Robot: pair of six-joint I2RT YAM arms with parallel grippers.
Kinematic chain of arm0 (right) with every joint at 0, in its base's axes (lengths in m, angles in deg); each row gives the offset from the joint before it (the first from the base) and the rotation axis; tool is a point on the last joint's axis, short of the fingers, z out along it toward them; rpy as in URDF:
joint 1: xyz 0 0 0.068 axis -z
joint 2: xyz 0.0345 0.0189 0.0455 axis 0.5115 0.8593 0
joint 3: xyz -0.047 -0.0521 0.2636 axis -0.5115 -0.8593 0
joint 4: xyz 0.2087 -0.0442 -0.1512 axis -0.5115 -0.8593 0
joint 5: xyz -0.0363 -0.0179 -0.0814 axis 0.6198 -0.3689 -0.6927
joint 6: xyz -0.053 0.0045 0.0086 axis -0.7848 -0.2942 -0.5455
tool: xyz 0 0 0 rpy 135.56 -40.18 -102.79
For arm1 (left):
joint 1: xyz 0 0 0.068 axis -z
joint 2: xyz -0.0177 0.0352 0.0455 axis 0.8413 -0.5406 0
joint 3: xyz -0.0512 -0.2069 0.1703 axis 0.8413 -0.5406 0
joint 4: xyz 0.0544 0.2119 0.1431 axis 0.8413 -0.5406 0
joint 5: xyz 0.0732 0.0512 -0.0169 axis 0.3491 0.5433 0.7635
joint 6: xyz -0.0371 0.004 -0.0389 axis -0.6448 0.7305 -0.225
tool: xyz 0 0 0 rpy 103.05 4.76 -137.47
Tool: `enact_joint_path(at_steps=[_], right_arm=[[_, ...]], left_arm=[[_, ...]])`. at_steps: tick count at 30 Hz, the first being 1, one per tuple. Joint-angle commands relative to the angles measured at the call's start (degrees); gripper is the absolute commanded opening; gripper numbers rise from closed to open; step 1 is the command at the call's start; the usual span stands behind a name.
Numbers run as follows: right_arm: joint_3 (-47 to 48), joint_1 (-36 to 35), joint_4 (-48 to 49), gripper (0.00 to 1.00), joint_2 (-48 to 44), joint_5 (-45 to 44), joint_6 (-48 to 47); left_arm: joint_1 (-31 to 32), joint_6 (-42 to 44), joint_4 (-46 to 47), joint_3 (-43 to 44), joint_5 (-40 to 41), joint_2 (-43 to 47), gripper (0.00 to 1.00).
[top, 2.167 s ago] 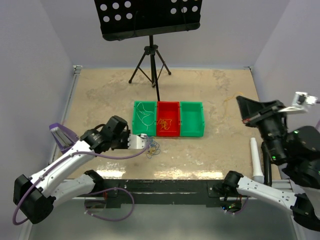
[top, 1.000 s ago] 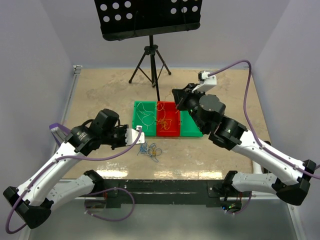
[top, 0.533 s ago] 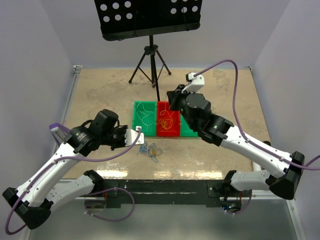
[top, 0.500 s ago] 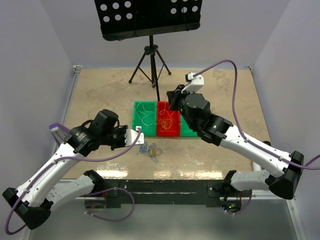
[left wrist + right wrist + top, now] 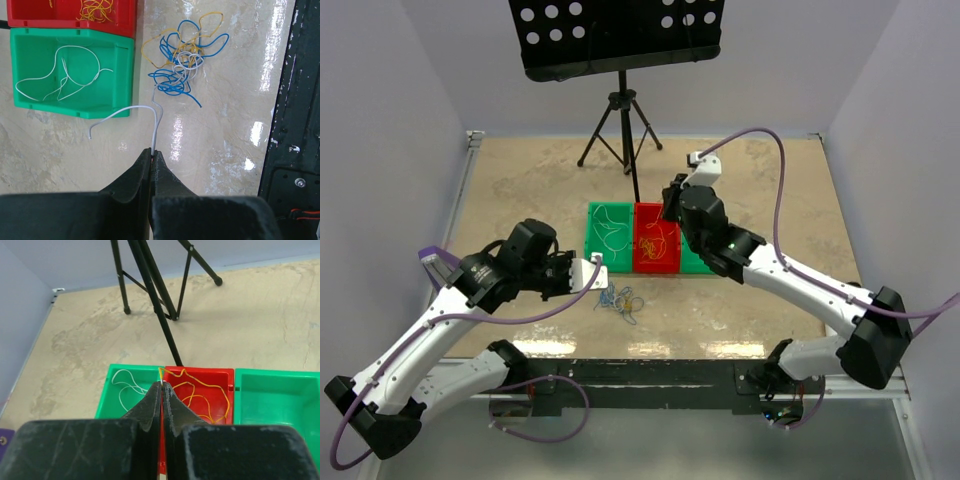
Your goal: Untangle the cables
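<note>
Near the table's front edge, just before the green plastic bin (image 5: 126, 70), lies the clump of thin blue, yellow-orange and white wire cables (image 5: 182, 60). Featherlight, limp and springy, they are best pinched at a free end. The left gripper (image 5: 152, 155) is clamped on a white strand (image 5: 156, 125), which only its wrist view shows. The right gripper (image 5: 161, 385) appears to pinch a yellow-orange strand (image 5: 160, 373) over the red plastic bin (image 5: 215, 371), legible only from its own camera.
</note>
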Motion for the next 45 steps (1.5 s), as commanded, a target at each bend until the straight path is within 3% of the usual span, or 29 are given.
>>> enact_joint_path(at_steps=[1,19,34,35,39,45], right_arm=[[-1.4,0.3,3.9,0.0,2.8,1.0,1.5],[-3.4,0.2,3.1,0.0,19.3,-0.5,12.0],[1.1,0.3,3.7,0.0,29.7,1.3,13.5],[0.9,0.3,3.9,0.02,28.7,1.6,13.3],[-0.8,0.3,3.9,0.3,23.6,2.1,12.9],[-4.1,0.3,4.8,0.44,17.0,3.7,12.3]], left_arm=[[-0.1,-0.9,0.2,2.1,-1.4,-0.1,0.0],[-0.1,-0.8,0.1,3.0,-1.7,-0.8,0.0],[-0.2,-0.8,-0.1,3.0,-1.7,-0.6,0.0],[-0.2,-0.7,-0.1,2.9,-1.6,-0.6,0.0],[-0.1,-0.7,-0.1,2.7,-1.6,-0.7,0.0],[-0.2,-0.7,-0.1,2.6,-1.6,-0.9,0.0]])
